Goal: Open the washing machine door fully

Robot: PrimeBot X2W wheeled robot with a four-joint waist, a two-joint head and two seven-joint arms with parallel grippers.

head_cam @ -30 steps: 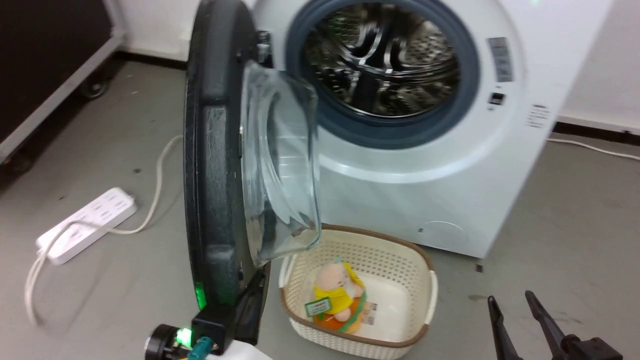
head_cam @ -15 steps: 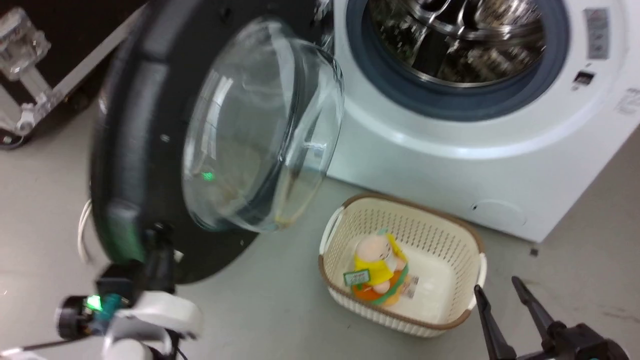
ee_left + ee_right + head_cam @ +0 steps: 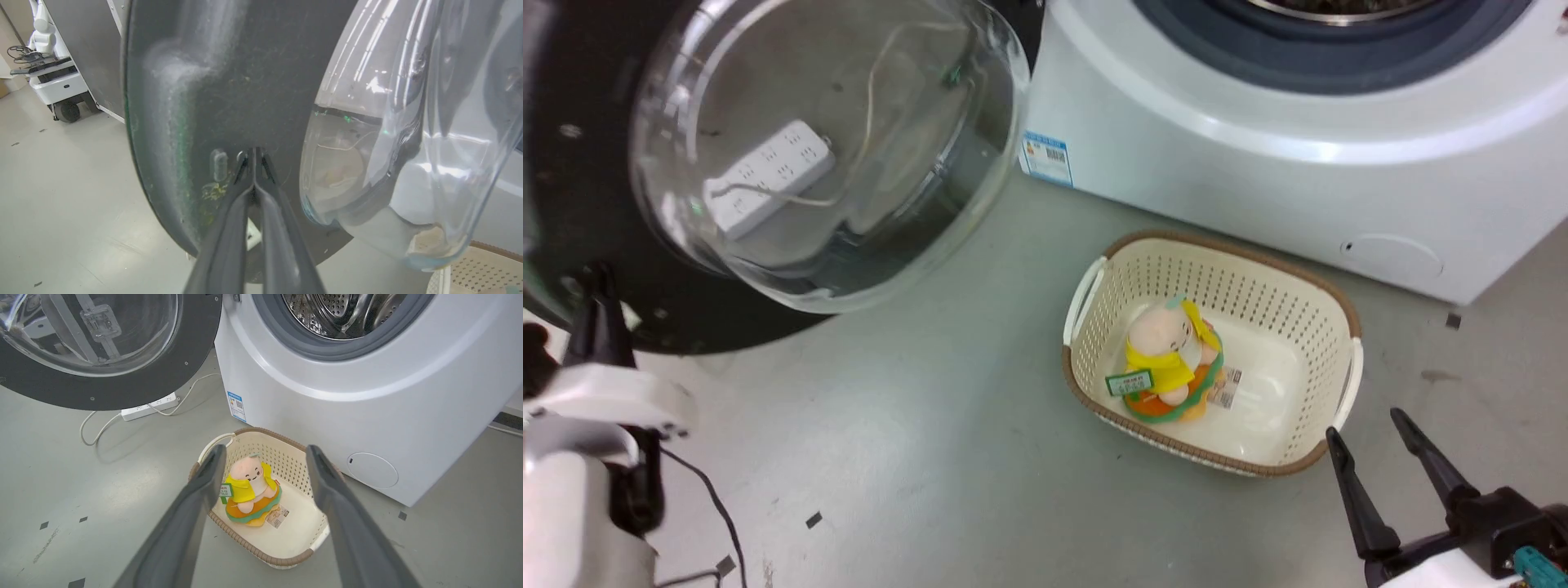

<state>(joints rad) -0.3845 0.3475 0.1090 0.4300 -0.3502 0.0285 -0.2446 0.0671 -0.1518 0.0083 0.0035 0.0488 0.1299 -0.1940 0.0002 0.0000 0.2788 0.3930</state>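
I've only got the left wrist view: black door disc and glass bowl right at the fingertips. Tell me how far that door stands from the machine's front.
Observer: In the right wrist view the large round black washing machine door is swung wide to the side of the big white washing machine, its steel drum opening fully uncovered.
Operator: Report the other arm.
Observer: The right gripper is open, holding nothing, pointing nearly level toward the machine.
Operator: Name what its wrist view shows between the fingers.
Observer: A cream perforated plastic basket with a brown rim, on the floor before the machine, holding a pink plush toy in yellow.
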